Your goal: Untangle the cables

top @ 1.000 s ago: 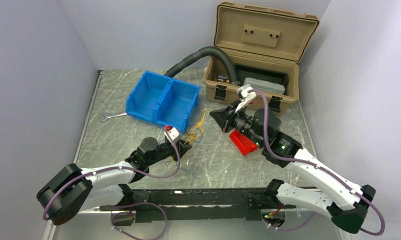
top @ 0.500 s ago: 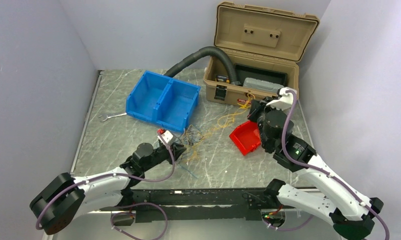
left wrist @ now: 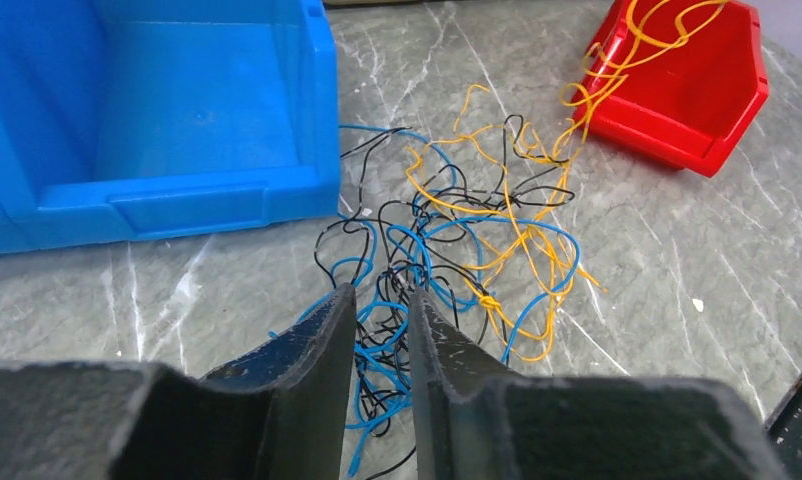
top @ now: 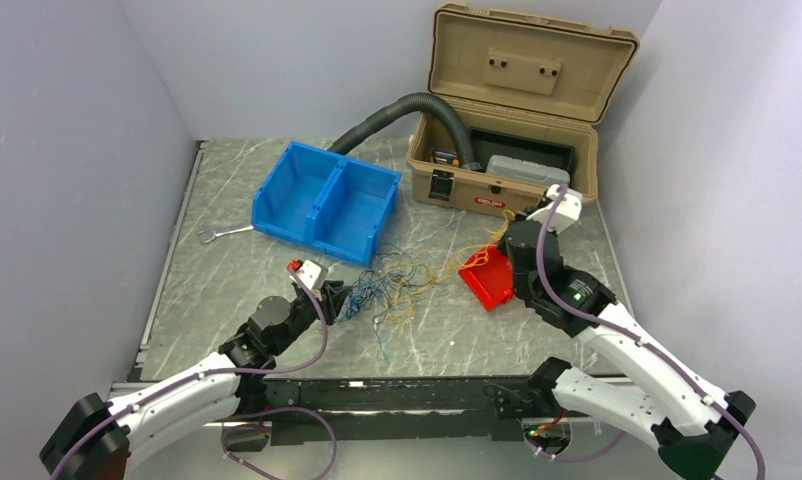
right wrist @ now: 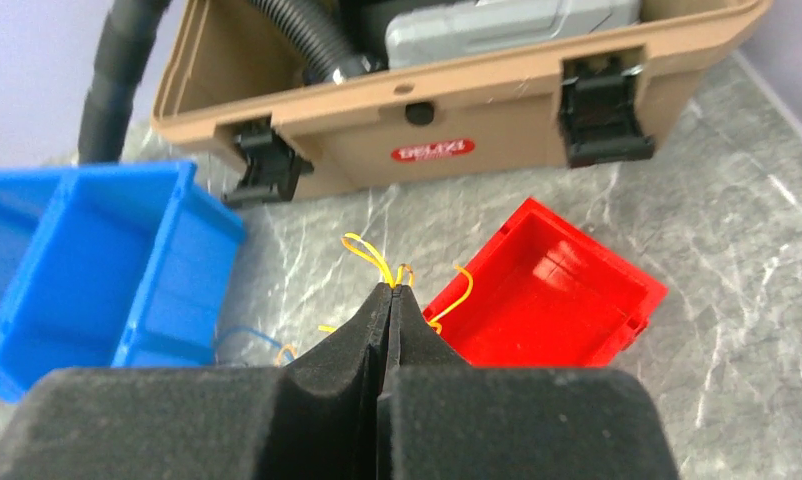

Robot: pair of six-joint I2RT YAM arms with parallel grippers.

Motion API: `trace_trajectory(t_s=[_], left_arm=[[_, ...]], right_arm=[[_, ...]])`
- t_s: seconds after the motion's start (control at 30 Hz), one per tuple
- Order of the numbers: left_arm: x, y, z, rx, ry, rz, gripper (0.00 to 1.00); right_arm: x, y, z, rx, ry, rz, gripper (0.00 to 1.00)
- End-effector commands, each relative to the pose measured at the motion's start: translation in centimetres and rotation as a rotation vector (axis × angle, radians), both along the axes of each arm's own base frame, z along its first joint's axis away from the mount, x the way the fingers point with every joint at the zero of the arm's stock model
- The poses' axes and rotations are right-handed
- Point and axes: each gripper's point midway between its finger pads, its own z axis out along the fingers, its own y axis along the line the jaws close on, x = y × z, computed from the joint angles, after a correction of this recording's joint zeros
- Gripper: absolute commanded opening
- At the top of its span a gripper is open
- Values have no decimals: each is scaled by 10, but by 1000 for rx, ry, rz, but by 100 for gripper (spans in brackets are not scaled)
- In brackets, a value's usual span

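Note:
The cables [top: 397, 280] lie as a loose tangle of thin yellow, blue and black wires on the marble table, between the blue bin and the red bin. In the left wrist view the cables [left wrist: 467, 230] spread out ahead of the fingers. My left gripper [top: 345, 297] [left wrist: 382, 292] sits at the tangle's near-left end, its jaws partly open before a bunch of blue and black strands. My right gripper [top: 505, 238] [right wrist: 392, 288] is shut on a few yellow strands [right wrist: 377, 258] just above the red bin [top: 485, 280]. These stretch back to the tangle.
A blue two-part bin [top: 327, 200] stands behind the tangle to the left. A tan toolbox [top: 507, 130] stands open at the back right, with a black corrugated hose [top: 397, 110] running into it. A wrench [top: 222, 233] lies at the far left.
My right gripper swung from the middle to the right over the red bin, drawing yellow strands out. My left gripper moved a little to the left, and the tangle spread wider.

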Motion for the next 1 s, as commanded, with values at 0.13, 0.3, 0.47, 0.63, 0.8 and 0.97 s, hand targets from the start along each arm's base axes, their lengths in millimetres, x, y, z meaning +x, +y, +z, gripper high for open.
trace_trajectory(t_s=[0.13, 0.3, 0.47, 0.63, 0.8, 0.97], left_arm=[[-6, -34, 30, 75, -44, -196, 57], [1, -50, 39, 92, -79, -236, 62], [12, -67, 61, 74, -138, -264, 62], [25, -77, 95, 41, -222, -251, 63], [25, -86, 135, 5, -291, -288, 63], [25, -86, 172, -20, -317, -284, 62]], right_arm=[[8, 48, -10, 15, 44, 228, 0], [7, 76, 29, 39, -60, 405, 0], [0, 109, 81, 58, -170, 603, 0], [-11, 142, 118, 80, -230, 794, 0], [-14, 164, 122, 72, -216, 902, 0], [-17, 177, 112, 65, -180, 973, 0]])
